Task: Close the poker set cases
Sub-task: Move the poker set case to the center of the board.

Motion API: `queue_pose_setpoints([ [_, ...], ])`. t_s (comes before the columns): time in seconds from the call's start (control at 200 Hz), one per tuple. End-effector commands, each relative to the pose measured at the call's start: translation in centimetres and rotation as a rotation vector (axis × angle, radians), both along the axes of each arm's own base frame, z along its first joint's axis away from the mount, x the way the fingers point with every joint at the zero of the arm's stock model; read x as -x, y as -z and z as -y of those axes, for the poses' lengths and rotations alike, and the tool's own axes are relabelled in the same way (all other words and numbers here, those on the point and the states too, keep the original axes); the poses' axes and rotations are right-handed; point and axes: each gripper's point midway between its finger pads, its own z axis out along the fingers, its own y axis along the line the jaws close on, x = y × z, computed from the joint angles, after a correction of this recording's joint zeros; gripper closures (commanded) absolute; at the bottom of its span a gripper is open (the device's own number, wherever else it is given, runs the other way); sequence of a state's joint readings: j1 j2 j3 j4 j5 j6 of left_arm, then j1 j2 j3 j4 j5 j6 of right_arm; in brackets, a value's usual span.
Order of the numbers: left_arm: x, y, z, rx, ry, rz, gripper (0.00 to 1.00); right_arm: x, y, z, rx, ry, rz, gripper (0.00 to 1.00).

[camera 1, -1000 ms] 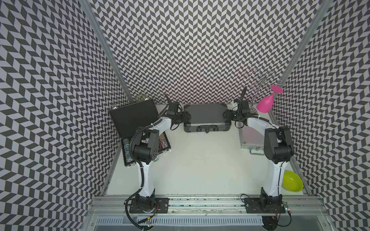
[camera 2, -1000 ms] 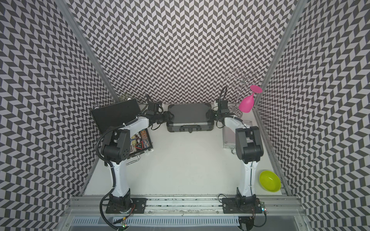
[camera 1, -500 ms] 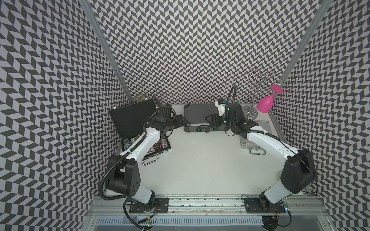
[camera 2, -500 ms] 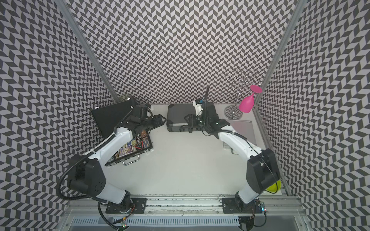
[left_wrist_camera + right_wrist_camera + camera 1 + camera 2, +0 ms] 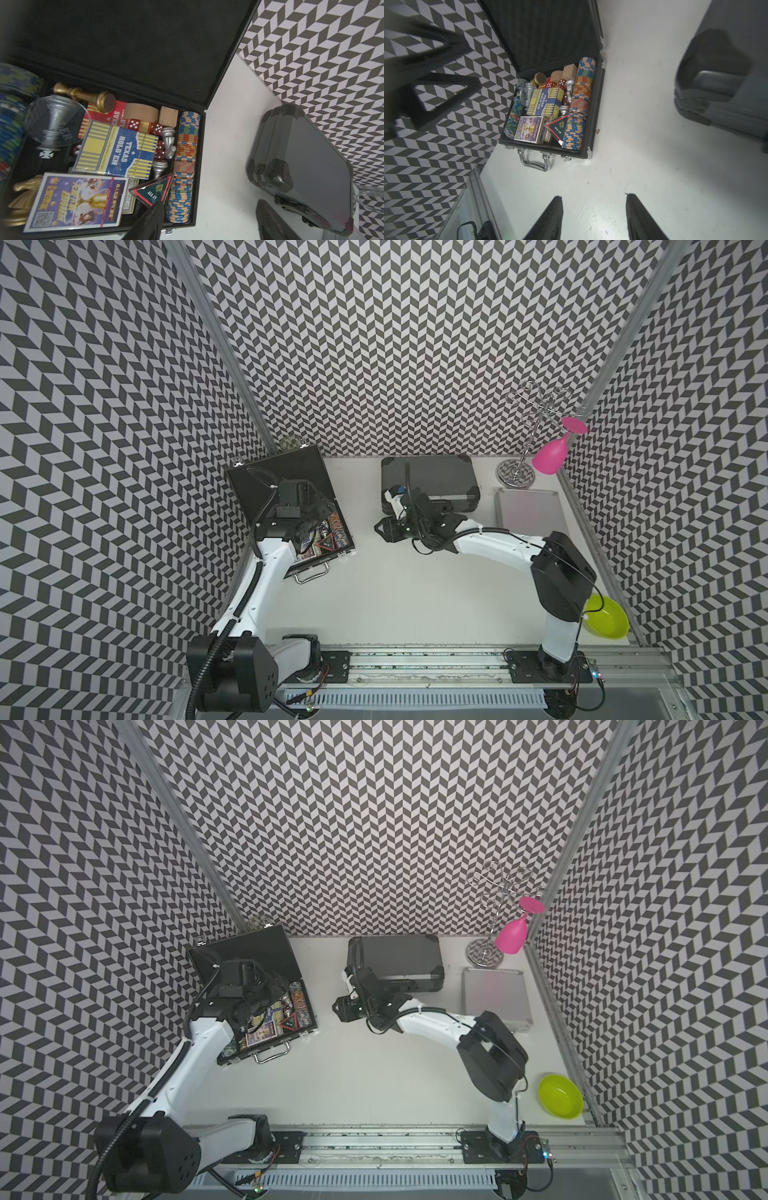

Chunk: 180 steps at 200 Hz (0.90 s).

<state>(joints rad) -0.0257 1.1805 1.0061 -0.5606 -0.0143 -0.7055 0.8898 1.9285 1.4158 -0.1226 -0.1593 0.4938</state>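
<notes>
Poker set cases: three, all on the white table.
Black case, left of centre in both top views: open, lid raised.
Grey ribbed case, centre rear: shut, handle facing front.
Silver case, right side: shut, lying flat.
Left gripper: jaws apart, empty, above the black case's tray edge.
Right gripper: jaws apart, empty, over bare table by the grey ribbed case's front left corner.
Tray contents: chip row, card boxes, red dice, chess pieces.
</notes>
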Motion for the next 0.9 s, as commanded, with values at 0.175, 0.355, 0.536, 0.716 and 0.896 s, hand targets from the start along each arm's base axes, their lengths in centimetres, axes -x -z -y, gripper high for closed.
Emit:
queue_pose_setpoints([
  [0.175, 1.9, -0.1, 0.0, -0.001, 0.015, -0.017, 0.27, -0.6, 3.4, -5.3, 0.000, 0.055, -0.011, 0.50],
  [0.355, 2.4, 0.5, 0.3, 0.005, 0.030, -0.018, 0.27, -1.0, 5.6, -6.2, 0.009, 0.064, -0.033, 0.52],
  [0.536, 2.5, 1.2, 0.6, 0.020, 0.043, -0.022, 0.27, -1.5, 6.3, -7.3, -0.011, 0.070, -0.048, 0.52],
  [0.716, 2.7, 1.2, 0.7, 0.024, 0.045, -0.016, 0.27, -1.9, 7.6, -8.4, -0.013, 0.085, -0.076, 0.53],
  [0.896, 2.7, 1.0, 0.8, 0.021, 0.053, -0.007, 0.27, -2.0, 9.6, -8.8, 0.020, 0.116, -0.106, 0.55],
])
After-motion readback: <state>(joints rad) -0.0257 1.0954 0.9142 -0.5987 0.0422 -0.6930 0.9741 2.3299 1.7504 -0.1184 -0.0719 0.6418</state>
